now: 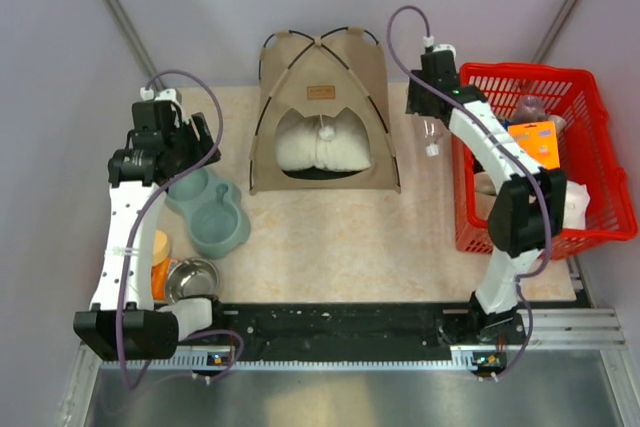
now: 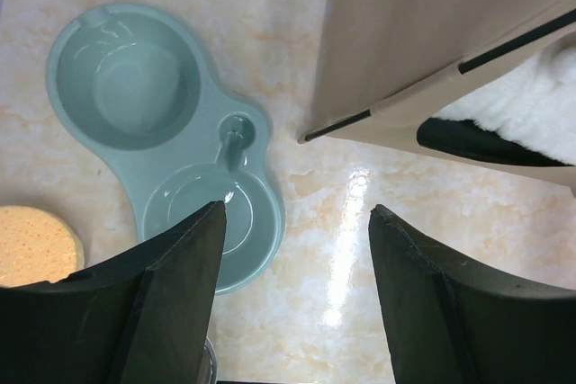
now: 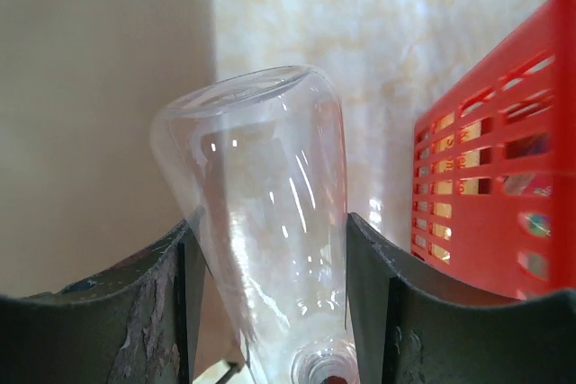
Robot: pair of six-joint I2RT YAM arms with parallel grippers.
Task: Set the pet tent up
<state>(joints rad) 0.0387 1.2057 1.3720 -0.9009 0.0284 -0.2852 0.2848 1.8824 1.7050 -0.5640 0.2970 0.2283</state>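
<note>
The pet tent [image 1: 320,67] stands upright at the back middle of the table, tan with thin black poles. A cream pillow [image 1: 322,142] lies in its doorway, and a small white ball hangs there. Its near left corner [image 2: 405,33] shows in the left wrist view, and its side wall [image 3: 90,87] in the right wrist view. My left gripper [image 2: 297,209] hovers open and holds nothing, left of the tent [image 1: 197,139]. My right gripper [image 3: 270,227] is shut on a clear plastic bottle [image 3: 270,177], both fingers pressed against its sides. In the top view the right gripper [image 1: 428,112] and the bottle [image 1: 430,137] are between the tent and the basket.
A teal double pet bowl [image 1: 210,209] lies under my left gripper [image 2: 153,105]. A steel bowl [image 1: 192,279] and an orange item [image 1: 160,262] sit near the left arm's base. A red basket [image 1: 600,147] with several items stands at the right, close to the bottle [image 3: 495,195].
</note>
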